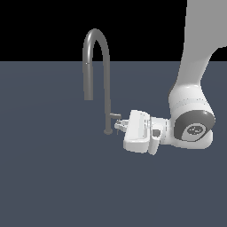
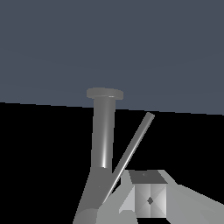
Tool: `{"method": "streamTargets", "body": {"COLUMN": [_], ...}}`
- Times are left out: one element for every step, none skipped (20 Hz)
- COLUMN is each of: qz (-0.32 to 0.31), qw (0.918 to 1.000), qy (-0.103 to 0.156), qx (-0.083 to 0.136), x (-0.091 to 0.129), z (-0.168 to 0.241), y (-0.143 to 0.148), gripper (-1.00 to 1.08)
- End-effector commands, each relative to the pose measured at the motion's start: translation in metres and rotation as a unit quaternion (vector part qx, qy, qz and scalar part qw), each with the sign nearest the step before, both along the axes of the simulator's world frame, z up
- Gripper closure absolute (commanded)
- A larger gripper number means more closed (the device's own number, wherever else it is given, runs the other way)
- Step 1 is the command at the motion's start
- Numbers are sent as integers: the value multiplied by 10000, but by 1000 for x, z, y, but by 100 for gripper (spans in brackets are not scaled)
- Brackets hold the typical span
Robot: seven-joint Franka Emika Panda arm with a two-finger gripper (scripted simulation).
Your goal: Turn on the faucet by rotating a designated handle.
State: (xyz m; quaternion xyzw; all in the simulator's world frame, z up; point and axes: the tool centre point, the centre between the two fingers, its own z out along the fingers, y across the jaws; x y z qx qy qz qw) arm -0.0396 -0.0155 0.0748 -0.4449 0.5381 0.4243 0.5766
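The faucet [image 1: 107, 88] is a tall grey gooseneck with a small round base, its arched spout ending toward the exterior view's left. The handle [image 1: 115, 116] is a short grey stub low on the stem, on the exterior view's right. My gripper [image 1: 119, 126] lies level just below and beside that stub, with the white hand behind it. In the wrist view the faucet [image 2: 103, 131] stem and the handle [image 2: 133, 148] rod run close past my gripper [image 2: 149, 199]. Its two fingertips meet as one block, shut, with nothing held between them. Contact with the rod cannot be made out.
My white arm [image 1: 193, 88] comes down from the exterior view's upper right and bends at the wrist [image 1: 193, 128] toward the faucet. A flat dark grey floor [image 1: 53, 177] surrounds the faucet's base.
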Motion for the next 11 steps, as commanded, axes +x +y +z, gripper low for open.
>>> {"method": "streamTargets", "body": {"qz": [-25,-27,-29,-32,-34,-36,-38,-40,-42,-44,-44], "qw": [10000,9999,9999,9999,9998,9998,9997,9997,9996,9996,9996], "qy": [87,110,133,156,179,201,224,247,269,292,292], "qx": [-28,-30,-33,-35,-38,-41,-43,-46,-49,-51,-51], "x": [3,4,5,7,8,9,10,11,12,13,13], "z": [-14,-17,-21,-25,-28,-32,-36,-39,-43,-47,-47], "y": [-1,-1,-1,-1,-2,-2,-2,-3,-3,-3,-3], "gripper": [108,108,108,108,108,108,108,108,108,108,108]}}
